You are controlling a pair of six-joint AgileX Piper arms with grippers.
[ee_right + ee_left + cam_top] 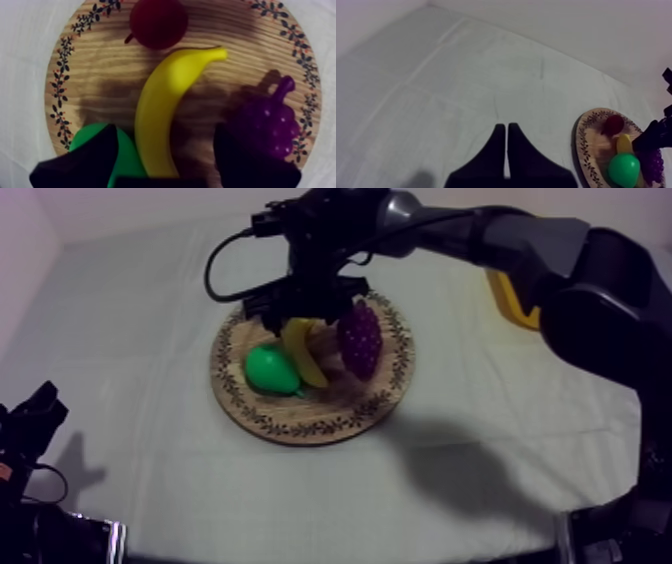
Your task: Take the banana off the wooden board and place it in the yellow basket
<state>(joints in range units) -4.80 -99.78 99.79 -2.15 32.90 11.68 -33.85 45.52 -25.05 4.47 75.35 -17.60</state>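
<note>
1. Black fingers (90,160) of my right gripper (166,140) stand apart above the wooden board (100,75); the banana (162,105) is between them, not clamped;
2. the banana lies flat on the board, between the pear (270,370) and the grapes (270,120); its tip is near the small red fruit (157,22);
3. my left gripper (507,150) is over the cloth (461,75) beside the board; its jaws are together, with nothing between them;
4. the yellow basket (512,300) stands at the right side of the table, partly behind the right arm, apart from the board.

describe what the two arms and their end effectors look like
The right arm has smooth grey links between bulky black joints. The right end effector is two broad, plain black fingers. The left arm looks mostly black. The left end effector has two flat black fingers tapering towards the tips. A small orange mark shows on the left arm.
</note>
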